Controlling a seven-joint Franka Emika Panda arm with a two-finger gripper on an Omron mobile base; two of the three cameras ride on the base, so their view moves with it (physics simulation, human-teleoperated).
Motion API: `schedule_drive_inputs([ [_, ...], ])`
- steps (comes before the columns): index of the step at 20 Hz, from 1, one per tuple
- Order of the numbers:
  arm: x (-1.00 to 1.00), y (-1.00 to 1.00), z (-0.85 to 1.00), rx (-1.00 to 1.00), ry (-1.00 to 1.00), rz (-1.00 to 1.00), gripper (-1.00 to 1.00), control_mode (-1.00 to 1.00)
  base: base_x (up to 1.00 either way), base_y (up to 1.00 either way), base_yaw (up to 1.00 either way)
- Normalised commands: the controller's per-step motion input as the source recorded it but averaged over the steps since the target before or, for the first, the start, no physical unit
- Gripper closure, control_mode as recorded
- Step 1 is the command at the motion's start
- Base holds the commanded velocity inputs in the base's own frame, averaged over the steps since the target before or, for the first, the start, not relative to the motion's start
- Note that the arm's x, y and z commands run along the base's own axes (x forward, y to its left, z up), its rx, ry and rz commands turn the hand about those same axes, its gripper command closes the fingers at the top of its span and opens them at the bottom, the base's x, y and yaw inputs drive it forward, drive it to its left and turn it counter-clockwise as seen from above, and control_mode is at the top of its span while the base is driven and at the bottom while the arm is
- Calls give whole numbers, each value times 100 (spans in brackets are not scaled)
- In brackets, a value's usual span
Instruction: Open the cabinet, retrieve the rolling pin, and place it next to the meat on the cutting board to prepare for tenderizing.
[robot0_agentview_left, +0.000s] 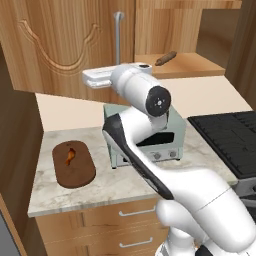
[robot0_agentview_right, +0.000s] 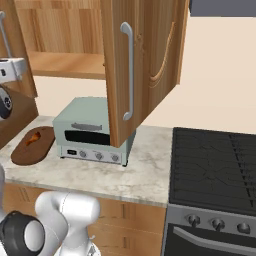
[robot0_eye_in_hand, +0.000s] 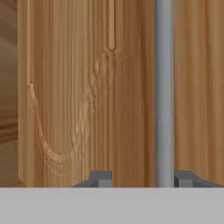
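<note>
Hand view: the left door (robot0_eye_in_hand: 87, 96) of the cabinet (robot0_agentview_left: 75, 45) is very close, with its silver bar handle (robot0_eye_in_hand: 164, 92) running up and down at the right of the middle.
Gripper (robot0_eye_in_hand: 142, 179): two dark fingertips (robot0_eye_in_hand: 100, 178) poke up at the bottom; the bar stands between them, near the right tip. The jaws are partly apart and not pinching the bar. I cannot tell if they touch it.
Right door (robot0_agentview_right: 145, 65): already swung out, at the upper middle of the right base view.
Rolling pin (robot0_agentview_left: 166, 58): lies on the open cabinet shelf (robot0_agentview_left: 195, 66), upper right of the left base view, tilted a bit.
How the pin will handle: I think it is hard wood, stiff and light, smooth and round, so it may roll or slip.
Where to hold it: around the thick middle, not the thin ends.
Cutting board (robot0_agentview_left: 73, 163): on the counter (robot0_agentview_left: 100, 187) at the lower left, left of the toaster oven (robot0_agentview_left: 150, 145).
Meat (robot0_agentview_left: 70, 155): a small orange strip on the board, with bare board beside it for the pin.
</note>
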Motion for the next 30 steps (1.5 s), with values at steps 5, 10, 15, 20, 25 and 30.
schedule_drive_inputs([
  [5,-78,96,0,0,0,1,100,-100,0,0,0],
  [10,-72,100,0,0,0,2,-100,-100,0,0,0],
  [15,-30,63,0,0,4,3,-100,-100,0,0,0],
  [20,-16,0,-3,2,-3,1,-100,-100,0,0,0],
  [25,-88,4,-1,4,-17,4,-100,-100,0,0,0],
  [30,-90,0,0,6,-19,4,-100,-100,0,0,0],
])
